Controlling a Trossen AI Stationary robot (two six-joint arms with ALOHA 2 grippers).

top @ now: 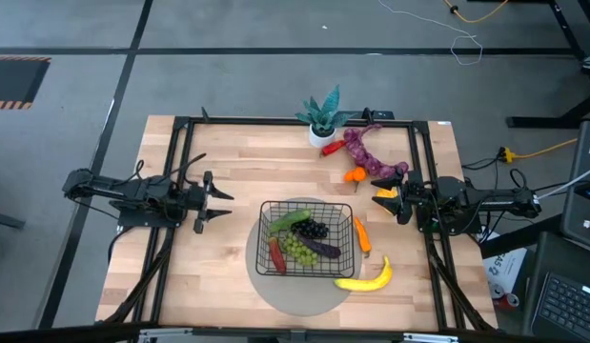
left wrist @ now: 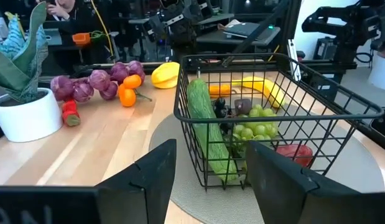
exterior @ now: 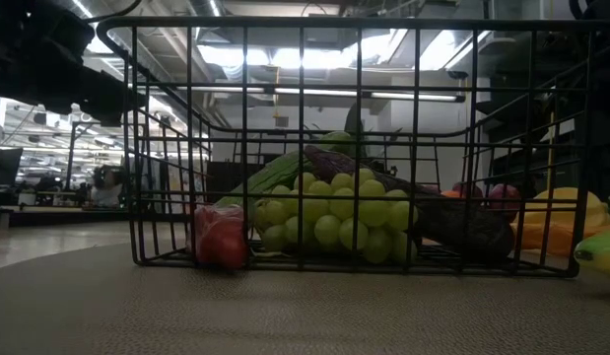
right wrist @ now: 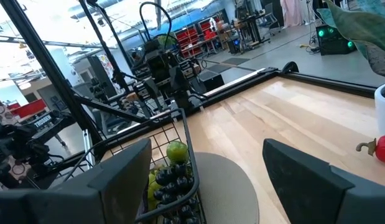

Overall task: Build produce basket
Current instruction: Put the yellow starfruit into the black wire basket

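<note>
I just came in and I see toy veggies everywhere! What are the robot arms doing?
The two arms are filling the black wire basket with toy produce. Right now neither one holds anything: the left gripper waits open to the left of the basket, and the right gripper waits open to its right. Inside are a cucumber, green grapes, dark grapes, an eggplant and a red pepper. A banana, a carrot and an orange are outside it on the table.

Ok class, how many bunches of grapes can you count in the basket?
2. The green bunch lies mid-basket, beside the red pepper. The dark bunch sits against it, between the cucumber and the eggplant. A smaller one underneath could be hidden.
</note>
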